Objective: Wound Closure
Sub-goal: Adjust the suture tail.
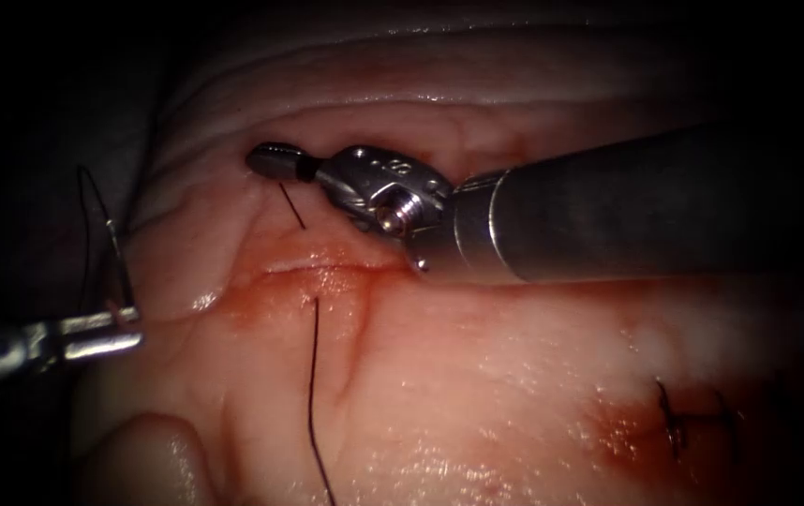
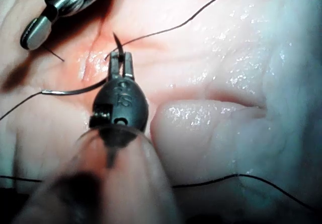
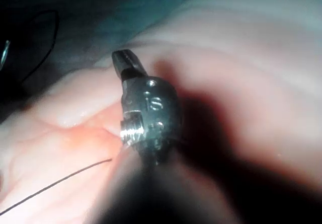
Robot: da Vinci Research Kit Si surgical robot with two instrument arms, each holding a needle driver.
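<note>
- Here the left tool [image 1: 126, 328] sits at the far left edge of the tissue [image 1: 514, 394] in the endoscope view, well left of the cut [image 1: 322, 267]; its jaws are clenched on the needle [image 1: 121, 258].
- The grip falls near one end of the needle's curve, and the rest of the curve rises above the jaws, clear of the tissue.
- In the left wrist view the same tool [image 2: 122, 65] has its two slim jaws closed around the dark needle [image 2: 117, 45], whose tip sticks out just past them.
- The right tool [image 1: 275, 159] lies above the cut, coming in from the right, its jaws pressed together; whether they grasp the short dark piece of thread just below them I cannot tell.
- The right wrist view shows that tool's tip [image 3: 126, 62] closed over the pale tissue.
- The thread [image 1: 313, 394] leaves the tissue just below the cut and runs down towards the lower edge of the endoscope view.
- Red fluid [image 1: 280, 286] stains the tissue around the cut.
- Far to the right of the cut sits an earlier stitch [image 1: 678, 417] with dark thread and a reddish patch around it.
</note>
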